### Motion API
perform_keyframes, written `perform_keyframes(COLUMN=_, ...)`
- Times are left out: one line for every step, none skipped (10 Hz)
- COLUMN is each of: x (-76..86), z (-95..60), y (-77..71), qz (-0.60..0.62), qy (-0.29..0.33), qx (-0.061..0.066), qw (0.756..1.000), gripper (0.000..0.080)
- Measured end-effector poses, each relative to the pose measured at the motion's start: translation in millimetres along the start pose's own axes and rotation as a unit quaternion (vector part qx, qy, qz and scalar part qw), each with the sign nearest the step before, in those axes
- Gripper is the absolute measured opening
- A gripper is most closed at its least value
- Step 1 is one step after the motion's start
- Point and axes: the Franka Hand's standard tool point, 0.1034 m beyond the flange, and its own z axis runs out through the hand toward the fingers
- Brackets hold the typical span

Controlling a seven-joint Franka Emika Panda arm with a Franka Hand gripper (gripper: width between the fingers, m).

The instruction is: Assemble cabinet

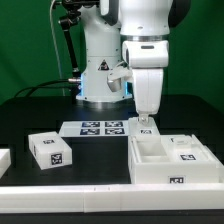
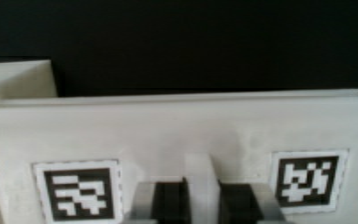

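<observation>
The cabinet (image 1: 168,163) is a large white open box at the exterior view's right front, with a flat white tagged panel in its right side. My gripper (image 1: 147,122) hangs straight down over its back left corner. In the wrist view a white panel (image 2: 176,130) with two square markers fills the lower half of the picture. My two dark fingers (image 2: 158,202) stand close together with a thin white strip of that panel between them. The gripper (image 2: 199,200) looks shut on it.
A loose white block (image 1: 50,150) with a marker lies at the exterior view's left. Another white piece (image 1: 3,158) shows at the far left edge. The marker board (image 1: 100,128) lies in front of the arm's base. Another white part's corner (image 2: 16,80) shows beside the panel in the wrist view.
</observation>
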Motion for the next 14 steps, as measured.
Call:
perform_keyframes(x=0.2, z=-1.0, y=1.7, qz=0.000, qy=0.000, qx=-0.002, qw=1.000, gripper=0.0069)
perform_keyframes(x=0.1, z=-1.2, y=2.1, qz=0.000, qy=0.000, qx=-0.002, qw=1.000, gripper=0.0069)
perform_keyframes(x=-0.5, z=-0.8, y=1.7, qz=0.001, qy=0.000, qx=-0.002, qw=1.000, gripper=0.0069)
perform_keyframes(x=-0.5, z=-0.8, y=1.7, qz=0.001, qy=0.000, qx=-0.002, qw=1.000, gripper=0.0069)
perform_keyframes(x=-0.5, z=-0.7, y=1.7, qz=0.001, qy=0.000, qx=-0.002, qw=1.000, gripper=0.0069)
perform_keyframes(x=-0.4, z=-0.7, y=2.2, qz=0.001, qy=0.001, qx=-0.002, qw=1.000, gripper=0.0069)
perform_keyframes(x=0.2, z=-0.9, y=4.1, qz=0.000, qy=0.001, qx=-0.003, qw=1.000, gripper=0.0069)
perform_keyframes(x=1.7, z=-2.4, y=7.8, qz=0.000, qy=0.001, qx=-0.005, qw=1.000, gripper=0.0069)
perform_keyframes(x=2.2, z=-2.6, y=10.9, qz=0.000, qy=0.002, qx=-0.006, qw=1.000, gripper=0.0069)
perform_keyframes(x=2.0, z=-1.8, y=12.8, qz=0.000, qy=0.003, qx=-0.006, qw=1.000, gripper=0.0069)
perform_keyframes(x=0.7, z=-0.1, y=15.0, qz=-0.003, qy=0.004, qx=-0.007, qw=1.000, gripper=0.0069)
perform_keyframes(x=-0.8, z=1.1, y=18.4, qz=-0.005, qy=0.006, qx=-0.010, qw=1.000, gripper=0.0069)
perform_keyframes(x=-0.8, z=1.6, y=21.5, qz=-0.005, qy=0.008, qx=-0.014, qw=1.000, gripper=0.0069)
perform_keyframes(x=-0.7, z=1.5, y=25.8, qz=-0.009, qy=0.010, qx=-0.018, qw=1.000, gripper=0.0069)
